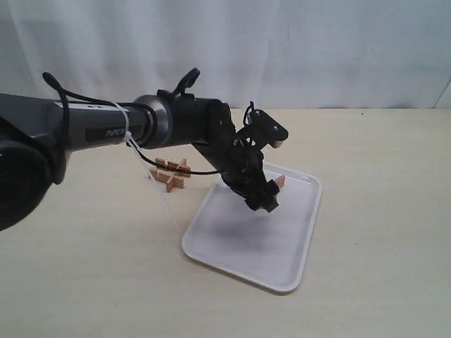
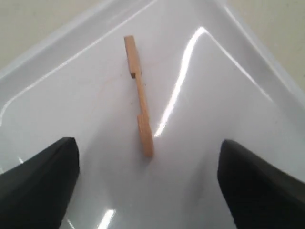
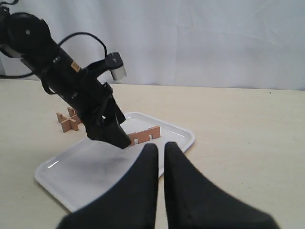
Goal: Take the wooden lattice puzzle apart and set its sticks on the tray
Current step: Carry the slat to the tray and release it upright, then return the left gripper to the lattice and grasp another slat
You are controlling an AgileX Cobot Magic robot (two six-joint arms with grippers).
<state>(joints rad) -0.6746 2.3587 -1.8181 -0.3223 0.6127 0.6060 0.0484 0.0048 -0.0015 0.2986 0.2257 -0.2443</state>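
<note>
The white tray (image 1: 239,243) lies in the middle of the table. One stick (image 2: 139,90) lies on it near its far corner, and it also shows as the stick (image 3: 143,135) with its notches in the right wrist view. My left gripper (image 1: 262,204) hangs open just above the tray, the stick lying free ahead of its fingers (image 2: 40,183). The rest of the wooden lattice puzzle (image 1: 171,173) sits on the table left of the tray, still crossed together. My right gripper (image 3: 160,155) is shut on nothing, back from the tray's near side.
The tray (image 3: 71,176) has bare floor beside and in front of the stick. A white curtain closes off the back of the table. The left arm (image 1: 106,127) reaches in from the left, above the puzzle.
</note>
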